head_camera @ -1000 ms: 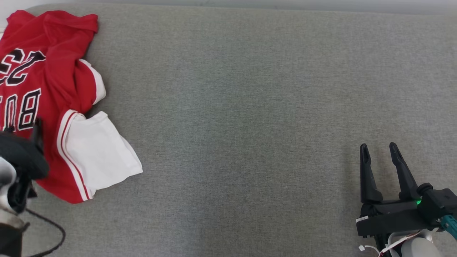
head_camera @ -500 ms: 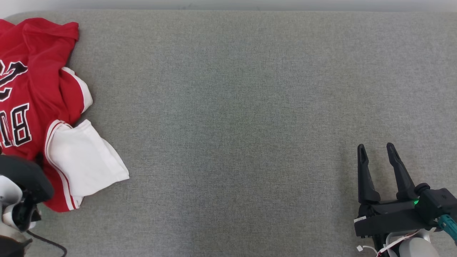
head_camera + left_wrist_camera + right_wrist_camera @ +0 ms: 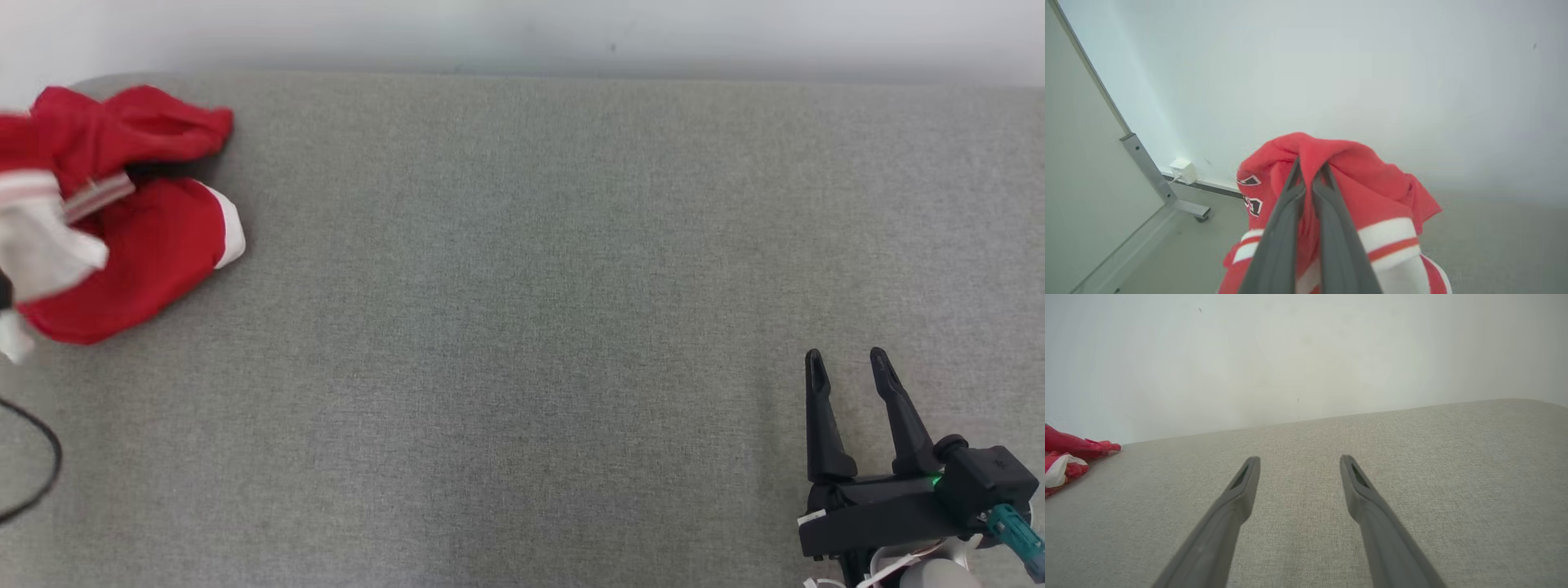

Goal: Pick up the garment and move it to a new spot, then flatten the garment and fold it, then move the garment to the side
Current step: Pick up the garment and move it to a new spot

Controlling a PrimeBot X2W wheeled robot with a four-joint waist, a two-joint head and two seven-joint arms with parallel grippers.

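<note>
**Step in hand: lift and carry.**

1. Grip check. The left pincer is clamped together on a fold of the red garment. The cloth drapes over both fingertips, and the white and red striped bands hang below them.
2. Judged requirement: raise the load until the trailing cloth clears the counter, then carry it toward the bare middle. Part of the garment appears to lie on the surface, so dragging may twist it further.
3. Move steadily; only one fold is pinched, and a jerk could pull it free.
4. Release only when the cloth rests on the new spot.

**Position.** The garment sits bunched at the far left edge of the counter, near the wall. The right pincer has its fingers apart, holds nothing, and sits at the near right, well apart from the garment.
</note>
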